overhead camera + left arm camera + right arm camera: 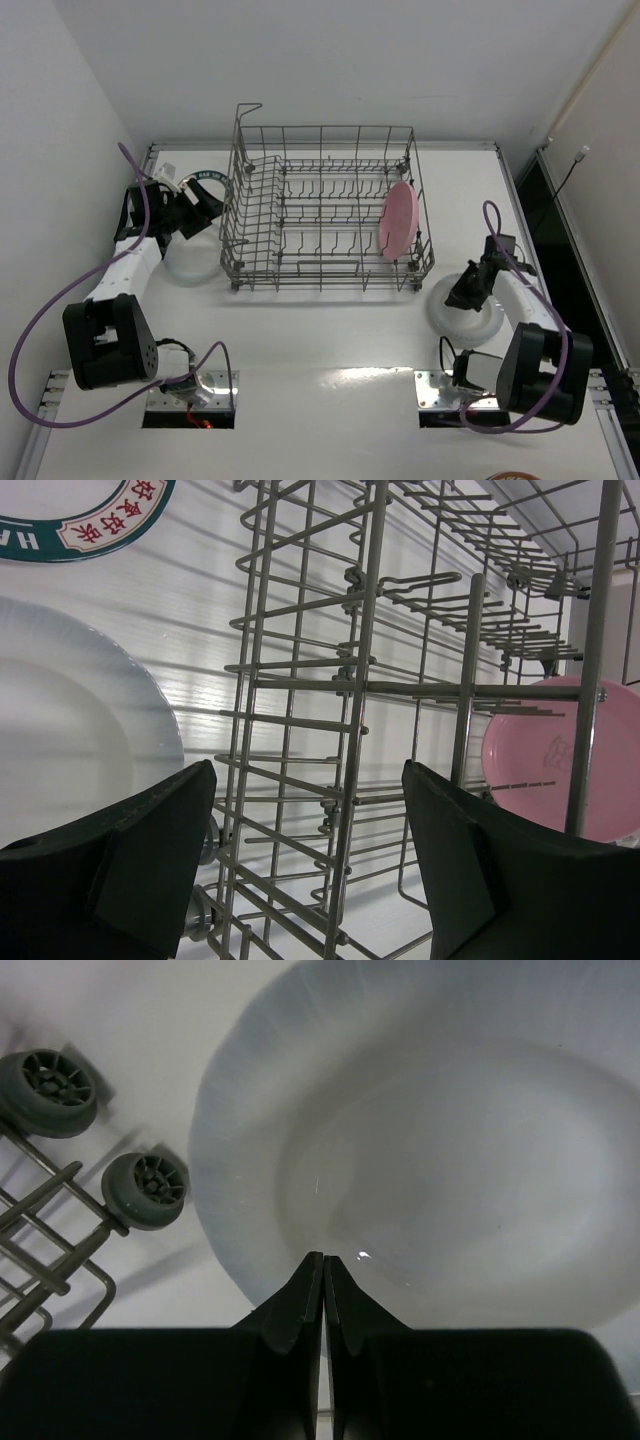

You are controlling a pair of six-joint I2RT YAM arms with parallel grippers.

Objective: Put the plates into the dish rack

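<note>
Right hand (323, 1258) clenched on nothing, tips over the inner slope of a whitish plate (480, 1140) lying flat on the bench (330, 340) just right of the dish rack (325, 270); plate likely stiff, glossy, slick, breakable, best pinched at its raised rim.

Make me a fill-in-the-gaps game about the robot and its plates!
1. The one plate standing in the dish rack is ____ in colour.
2. Open or shut? The right fingers, above a whitish plate, are ____.
3. Open or shut? The left fingers, beside the rack, are ____.
4. The plate with the lettered rim lies outside the rack, on the ____.
Missing words: pink; shut; open; table.
</note>
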